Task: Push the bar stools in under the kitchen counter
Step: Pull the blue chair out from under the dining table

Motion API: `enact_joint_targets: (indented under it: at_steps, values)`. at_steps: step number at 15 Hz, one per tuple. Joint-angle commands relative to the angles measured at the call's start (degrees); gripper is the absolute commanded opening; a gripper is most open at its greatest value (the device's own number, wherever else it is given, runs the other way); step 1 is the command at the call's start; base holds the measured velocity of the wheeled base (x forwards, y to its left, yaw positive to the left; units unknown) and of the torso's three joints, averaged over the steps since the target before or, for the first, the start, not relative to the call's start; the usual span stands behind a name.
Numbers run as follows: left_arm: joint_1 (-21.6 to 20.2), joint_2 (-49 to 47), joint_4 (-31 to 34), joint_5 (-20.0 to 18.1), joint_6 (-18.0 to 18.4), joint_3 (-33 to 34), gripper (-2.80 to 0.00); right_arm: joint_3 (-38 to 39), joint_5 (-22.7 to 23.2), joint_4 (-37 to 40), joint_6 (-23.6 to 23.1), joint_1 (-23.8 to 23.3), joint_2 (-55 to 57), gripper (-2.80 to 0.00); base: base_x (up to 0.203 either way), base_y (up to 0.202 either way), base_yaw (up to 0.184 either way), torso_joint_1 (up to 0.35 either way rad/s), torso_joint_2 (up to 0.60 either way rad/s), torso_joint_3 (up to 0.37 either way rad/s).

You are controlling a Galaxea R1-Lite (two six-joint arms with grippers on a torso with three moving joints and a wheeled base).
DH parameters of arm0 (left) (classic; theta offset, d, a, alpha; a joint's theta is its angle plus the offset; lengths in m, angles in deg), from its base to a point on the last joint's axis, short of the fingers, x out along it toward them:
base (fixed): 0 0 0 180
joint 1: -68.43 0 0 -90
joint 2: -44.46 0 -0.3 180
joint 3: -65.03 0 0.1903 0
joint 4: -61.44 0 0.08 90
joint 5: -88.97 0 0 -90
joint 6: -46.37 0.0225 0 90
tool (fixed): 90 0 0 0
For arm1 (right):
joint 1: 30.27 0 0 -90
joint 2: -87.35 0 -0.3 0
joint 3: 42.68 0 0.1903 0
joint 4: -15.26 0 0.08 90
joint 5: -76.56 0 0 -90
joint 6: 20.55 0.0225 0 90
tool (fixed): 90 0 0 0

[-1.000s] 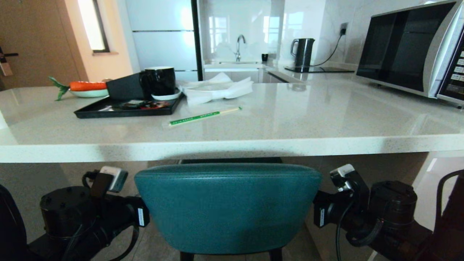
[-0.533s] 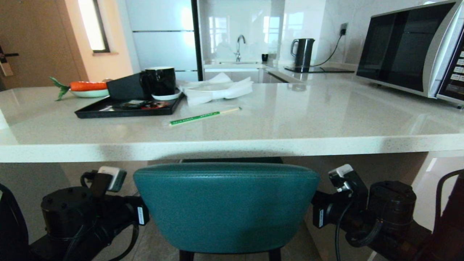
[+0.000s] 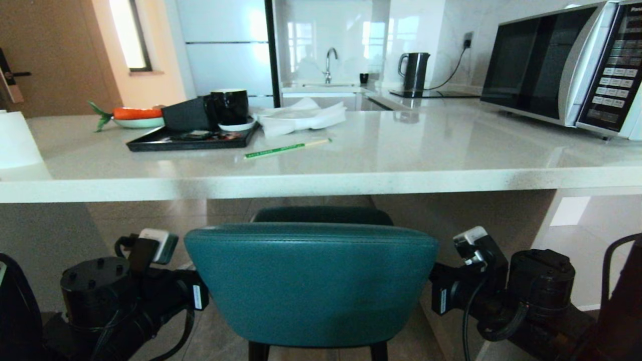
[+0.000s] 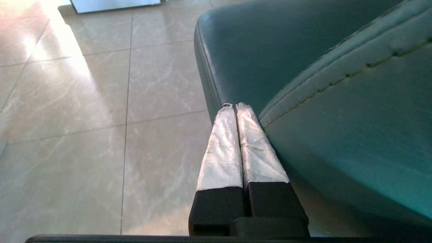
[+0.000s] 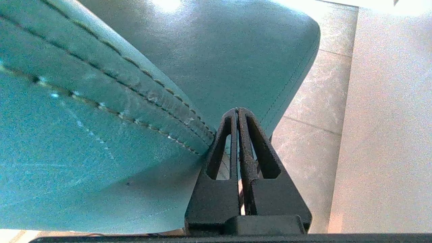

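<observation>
A: Where do you have the stool right now?

B: You have the teal bar stool square in front of you, its curved back facing the head camera and its top edge sitting below the thick front edge of the kitchen counter. Its seat shows as a dark strip beyond the backrest, under the counter's overhang. Your arms flank the backrest, one on each side.

A: And my grippers?

B: Your left gripper has its two foil-wrapped fingers pressed together with nothing between them; they lie along the edge seam of the stool's back, touching the upholstery. Your right gripper has its black fingers drawn together too, holding nothing, just beside the stitched seam on the other side of the backrest. Whether it actually touches the leather you cannot tell.

A: What else is on the counter?

B: A black tray with a black mug, a carrot on a plate, white napkins, wrapped chopsticks and a microwave at your right. A kettle stands on the far worktop
</observation>
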Motion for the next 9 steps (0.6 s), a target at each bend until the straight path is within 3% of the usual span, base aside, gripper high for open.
enact_joint_targets:
  at_steps: [1, 9]
  values:
    - [0.3, 0.3, -0.5, -0.2, -0.1, -0.1, -2.8, 0.0, -0.2, -0.6, 0.0, 0.0, -0.2, -2.8, -0.192, 0.0, 0.0, 0.004, 0.0, 0.001]
    - [1.4, 0.4, -0.5, -0.1, 0.0, 0.0, -2.8, 0.0, -0.3, -0.6, 0.1, 0.1, -0.3, -2.8, -0.194, 0.0, 0.0, 0.002, 0.0, 0.004]
